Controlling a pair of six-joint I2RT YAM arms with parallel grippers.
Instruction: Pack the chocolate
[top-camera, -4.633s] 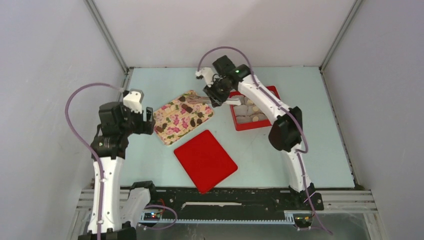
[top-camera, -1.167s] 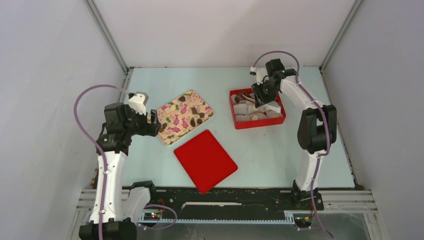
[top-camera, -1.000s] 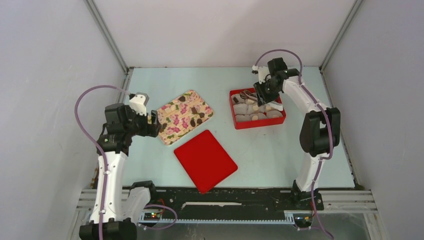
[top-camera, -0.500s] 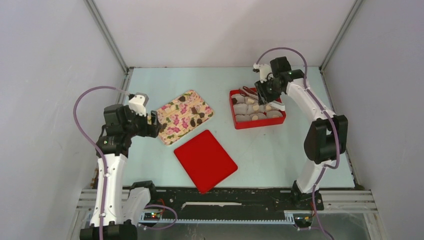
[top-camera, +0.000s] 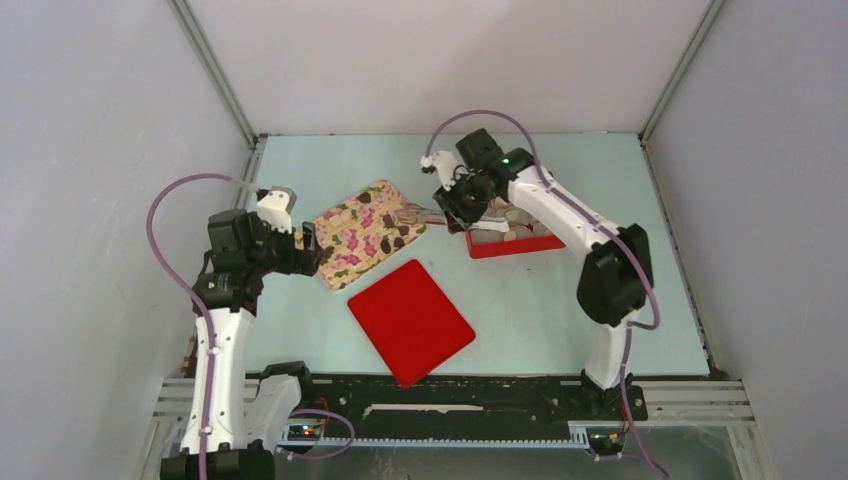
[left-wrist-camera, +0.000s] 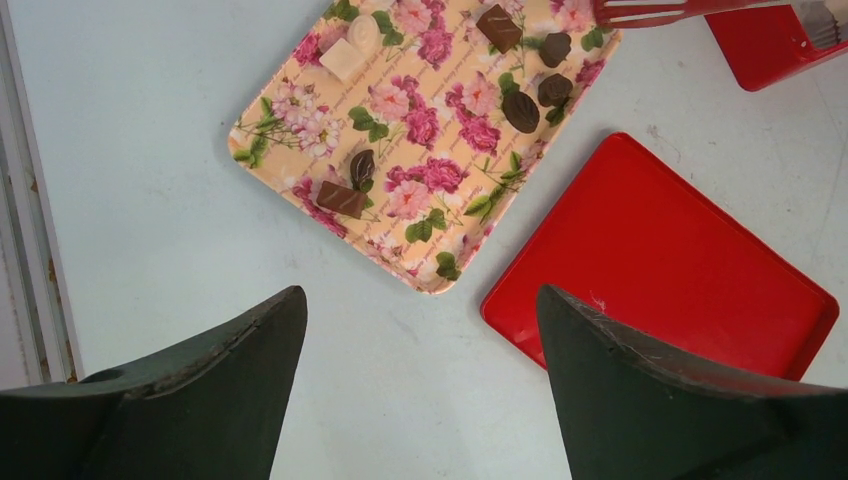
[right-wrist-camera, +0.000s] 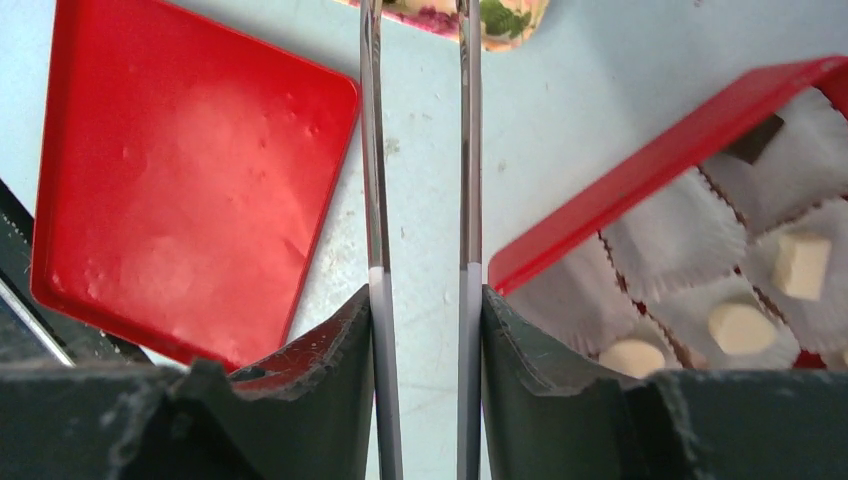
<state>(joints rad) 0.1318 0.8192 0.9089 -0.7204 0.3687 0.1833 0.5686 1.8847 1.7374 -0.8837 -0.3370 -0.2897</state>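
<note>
Metal tongs (right-wrist-camera: 372, 150) in the right pincer (right-wrist-camera: 425, 300) overhang the floral tray (left-wrist-camera: 440, 175).

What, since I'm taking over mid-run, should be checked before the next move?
1. Right gripper shut on the tongs: ok.
2. Tongs tips empty: cannot tell; only one red tip shows, near the floral tray's edge.
3. Chocolates left on the floral tray to pick: ok.
4. Empty paper cups available in the red box: ok.
5. Left gripper open, holding nothing: ok.
</note>
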